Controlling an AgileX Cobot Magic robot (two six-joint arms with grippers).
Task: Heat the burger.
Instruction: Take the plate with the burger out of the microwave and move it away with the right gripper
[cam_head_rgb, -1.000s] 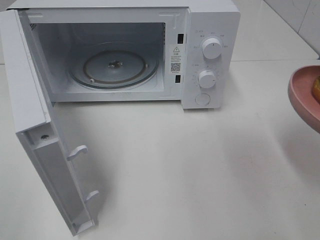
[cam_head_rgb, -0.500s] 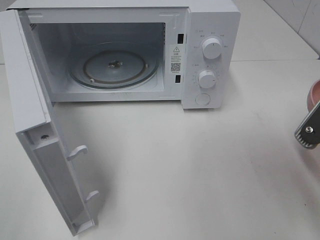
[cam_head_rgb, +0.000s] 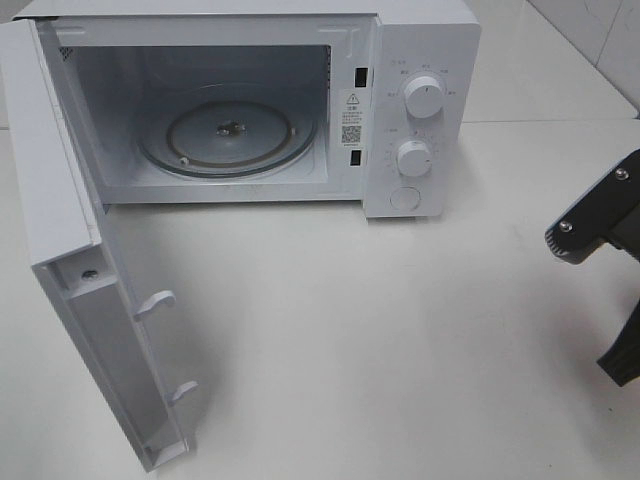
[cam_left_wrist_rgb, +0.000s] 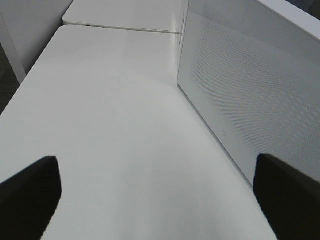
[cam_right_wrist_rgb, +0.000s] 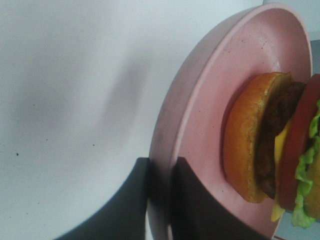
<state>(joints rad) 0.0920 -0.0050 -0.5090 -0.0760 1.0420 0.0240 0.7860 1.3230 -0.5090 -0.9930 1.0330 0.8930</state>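
Leftmost, one door (cam_head_rgb: 90, 300) hangs open beside one microwave (cam_head_rgb: 420, 60) with one turntable (cam_head_rgb: 228, 135) and two knobs (cam_head_rgb: 424, 97). At right edge, right gripper (cam_right_wrist_rgb: 160, 172) jaws clamp one plate's (cam_right_wrist_rgb: 200, 100) rim; one burger (cam_right_wrist_rgb: 272, 145) sits on it. Left gripper (cam_left_wrist_rgb: 160, 195) jaws spread wide over the counter (cam_left_wrist_rgb: 110, 125).

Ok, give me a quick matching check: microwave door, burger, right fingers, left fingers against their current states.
Things:
1. microwave door
2. burger
3. right fingers
4. left fingers

States:
A. spread wide, holding nothing
B. swung open
C. sitting on the pink plate
D. clamped on the plate's rim

Pairs: 1-B, 2-C, 3-D, 4-A
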